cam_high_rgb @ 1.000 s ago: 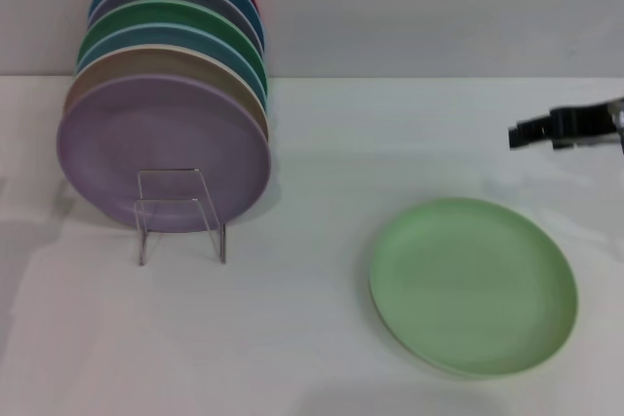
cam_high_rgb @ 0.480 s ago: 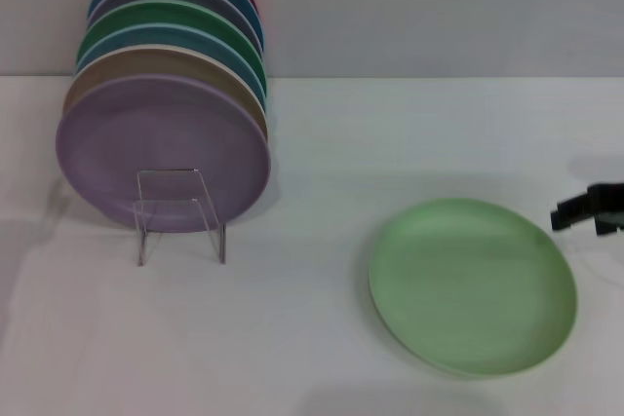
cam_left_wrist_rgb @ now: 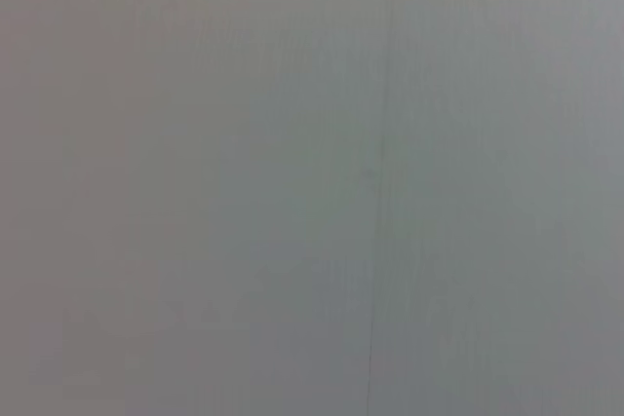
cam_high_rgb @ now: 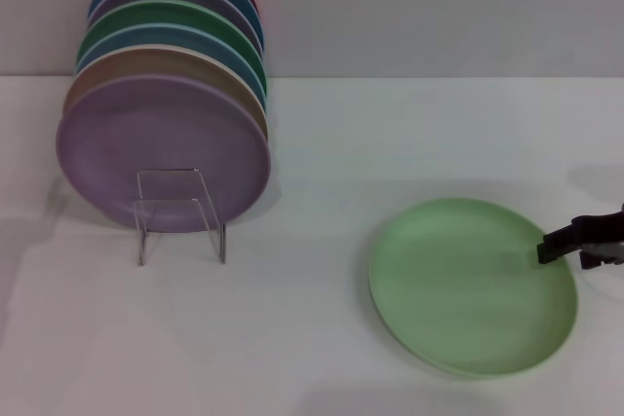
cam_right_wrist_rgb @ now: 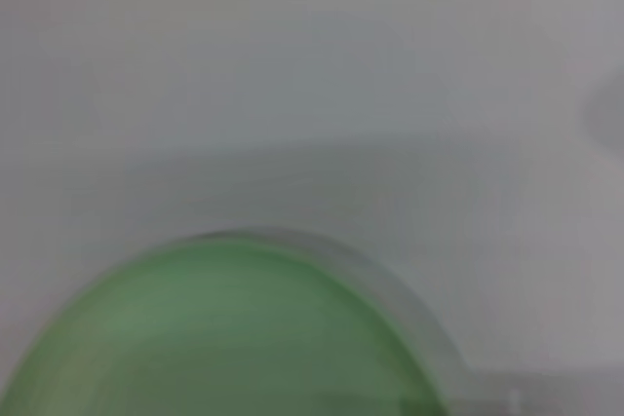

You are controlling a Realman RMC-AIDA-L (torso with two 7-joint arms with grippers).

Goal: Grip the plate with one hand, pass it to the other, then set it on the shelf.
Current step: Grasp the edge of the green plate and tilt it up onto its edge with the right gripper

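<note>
Right gripper (cam_high_rgb: pixel 546 252) has dropped lower and come in toward the plate since half a second ago, when it sat out past the rim near the frame's right edge; a second ago it was higher still, up over the bare table. Now its black fingertips overlap the right edge of the plate (cam_high_rgb: pixel 468 284) in the head view, the upper finger tip over the rim; only the finger ends show at the frame edge, so cannot tell how far apart they are or whether they touch or hold the plate. Plate unmoved: lies flat on the white table (cam_high_rgb: pixel 322 338), nearest the camera, right of centre, light green, nothing on it. Right wrist view shows the plate (cam_right_wrist_rgb: pixel 234 338) close up with its pale rim arcing across, white table beyond it. Farther back and to the left, well apart from the plate, the metal wire shelf (cam_high_rgb: pixel 180 216) stands on the table, front loops bare. Behind those loops a row of plates stands on edge: lilac plate (cam_high_rgb: pixel 161 148) in front, then tan, teal, darker green, grey-blue, blue and red at the back toward the wall (cam_high_rgb: pixel 439 7). Left gripper not visible in any view; left wrist view shows only a plain grey surface (cam_left_wrist_rgb: pixel 312 182).
</note>
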